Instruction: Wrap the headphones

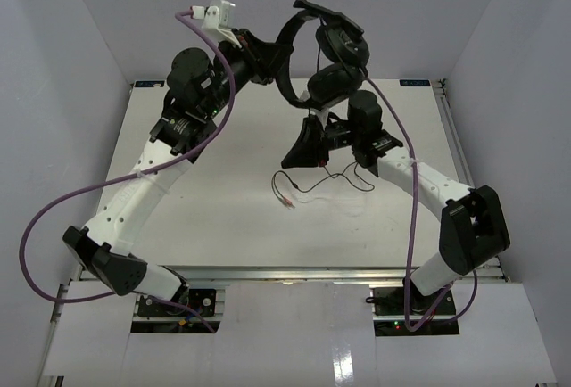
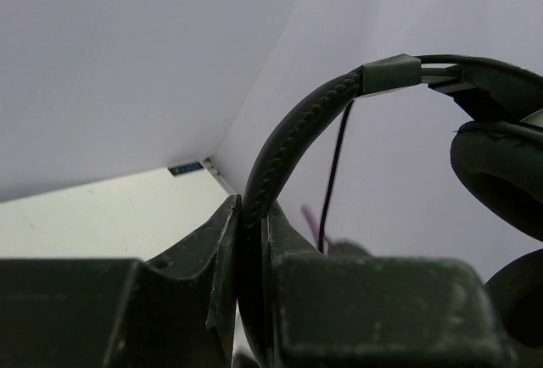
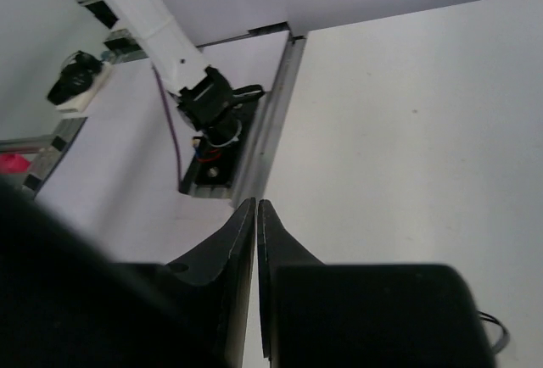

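Bright, even diffuse light; soft faint shadows; wrist views' near foreground dark, blurred; overhead sharp.

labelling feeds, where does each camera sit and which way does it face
top external: above and behind, looking down on the table; both arms show
left wrist: on the left gripper, facing the far wall corner; fingers clamp the headband
right wrist: on the shut right gripper, looking down at table and left arm
shared: headphones in top external and left wrist
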